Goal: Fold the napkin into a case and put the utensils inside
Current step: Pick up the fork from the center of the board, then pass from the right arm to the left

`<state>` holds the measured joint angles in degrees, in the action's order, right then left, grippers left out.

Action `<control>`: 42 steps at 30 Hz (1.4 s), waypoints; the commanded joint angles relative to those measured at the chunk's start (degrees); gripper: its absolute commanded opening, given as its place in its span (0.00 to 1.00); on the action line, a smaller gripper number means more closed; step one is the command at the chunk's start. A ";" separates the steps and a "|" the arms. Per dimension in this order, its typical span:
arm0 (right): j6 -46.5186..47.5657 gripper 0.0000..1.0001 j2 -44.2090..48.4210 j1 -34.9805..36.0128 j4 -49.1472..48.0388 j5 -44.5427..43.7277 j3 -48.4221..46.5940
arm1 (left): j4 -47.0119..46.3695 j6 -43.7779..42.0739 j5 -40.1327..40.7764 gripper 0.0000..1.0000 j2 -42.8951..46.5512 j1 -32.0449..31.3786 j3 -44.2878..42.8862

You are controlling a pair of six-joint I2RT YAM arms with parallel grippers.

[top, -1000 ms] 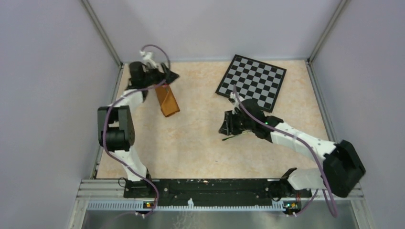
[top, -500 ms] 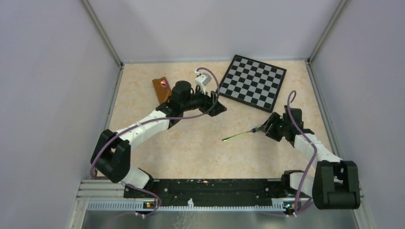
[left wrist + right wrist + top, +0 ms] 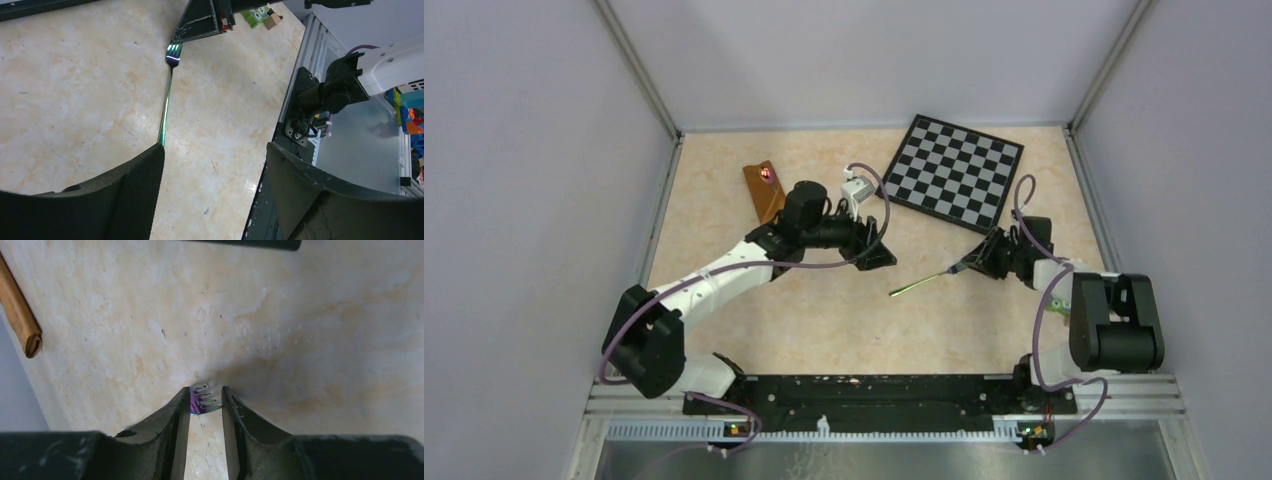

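The napkin lies folded as a narrow rust-brown case (image 3: 764, 192) at the back left, and the spoon's reddish bowl (image 3: 767, 174) shows at its far end. The case's open end (image 3: 31, 344) appears in the right wrist view. A slim shiny fork (image 3: 922, 285) lies flat on the table at centre right. My right gripper (image 3: 972, 266) is closing on the fork's head, and the tines (image 3: 204, 400) span the narrow gap between its fingers. My left gripper (image 3: 876, 255) hangs open just left of the fork, with nothing between its fingers. The fork's handle (image 3: 167, 100) runs past the left fingertip (image 3: 150, 170).
A black-and-grey checkered board (image 3: 954, 172) lies at the back right, just beyond both grippers. Grey walls close in the table on three sides. The black base rail (image 3: 864, 392) runs along the near edge, and its edge (image 3: 280, 150) also shows in the left wrist view.
My left arm left the case at the back left and swung to the centre. My right gripper shifted from the fork's middle to its head end and narrowed there.
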<state>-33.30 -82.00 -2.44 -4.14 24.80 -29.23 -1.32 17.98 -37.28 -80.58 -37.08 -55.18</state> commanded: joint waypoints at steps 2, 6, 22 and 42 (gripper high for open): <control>3.15 0.24 -4.19 0.22 -4.78 0.66 -1.89 | 2.96 -4.16 -4.70 0.79 2.80 -0.02 -2.79; 5.09 0.09 -4.27 3.92 -4.41 0.34 -3.69 | 2.77 -4.05 -6.87 0.80 1.56 -0.01 -3.22; 12.40 0.00 11.43 17.79 -4.80 5.54 -8.33 | 17.76 -8.05 1.65 0.79 -12.12 -4.13 -14.87; 10.86 0.00 12.56 22.32 -8.34 10.50 -8.66 | 16.59 -1.58 14.07 0.43 -18.22 -10.09 -15.66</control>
<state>-22.15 -70.65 19.14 -8.27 33.41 -36.56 18.79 14.57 -26.30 -98.98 -46.76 -70.70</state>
